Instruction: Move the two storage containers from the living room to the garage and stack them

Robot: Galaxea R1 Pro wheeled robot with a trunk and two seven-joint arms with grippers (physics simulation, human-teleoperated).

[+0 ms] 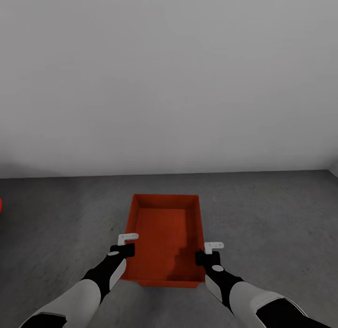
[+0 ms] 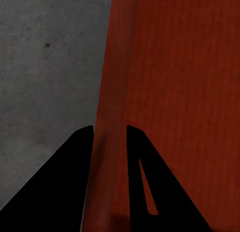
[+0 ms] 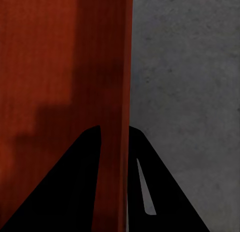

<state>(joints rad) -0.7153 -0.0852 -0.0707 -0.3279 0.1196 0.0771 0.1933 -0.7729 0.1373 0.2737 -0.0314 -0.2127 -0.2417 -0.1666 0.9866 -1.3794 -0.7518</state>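
Note:
One orange-red storage container (image 1: 164, 229) sits open-topped and empty in front of me, over the garage's dark grey floor (image 1: 272, 215). I cannot tell if its bottom touches the concrete. My left gripper (image 1: 126, 247) is shut on the container's left wall. My right gripper (image 1: 206, 256) is shut on its right wall. In the left wrist view the gripper (image 2: 110, 128) straddles the thin wall (image 2: 112, 82), one finger inside and one outside. In the right wrist view the gripper (image 3: 115, 127) pinches the opposite wall (image 3: 117, 67) the same way.
A plain grey-white wall (image 1: 169, 83) stands just beyond the container. A sliver of something glossy red (image 1: 1, 205) shows at the left edge. Bare concrete spreads to both sides of the bin.

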